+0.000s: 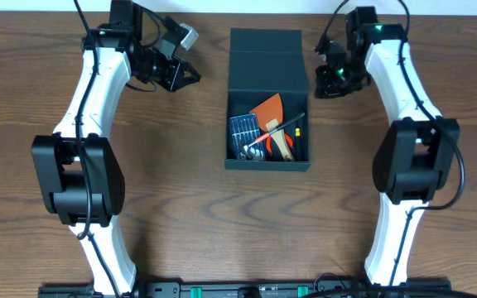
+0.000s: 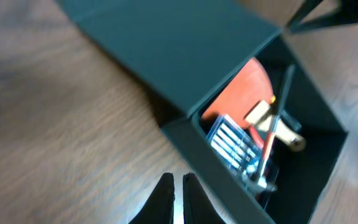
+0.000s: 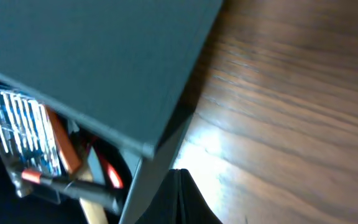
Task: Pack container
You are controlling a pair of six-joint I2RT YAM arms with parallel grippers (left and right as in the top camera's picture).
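The dark teal-grey container [image 1: 237, 162] sits mid-table, its flap lid [image 1: 265, 62] raised at the back and its front half open. Inside lie an orange tool [image 1: 269, 108], a clear bit case [image 1: 243, 127], a small hammer [image 1: 284, 142] and red-handled pliers [image 1: 259, 142]. My left gripper [image 1: 192, 75] hovers left of the lid, shut and holding nothing. In the left wrist view the gripper [image 2: 178, 182] is over bare wood just outside the container's wall [image 2: 216, 171]. My right gripper [image 1: 323, 87] is right of the lid, shut and empty. In the right wrist view it [image 3: 179, 174] sits beside the container's corner [image 3: 145, 171].
Brown wooden table [image 1: 164, 165] all around the box. Both arm bases stand at the near edge, on a black rail [image 1: 238, 290]. The arms' white links run up either side of the container.
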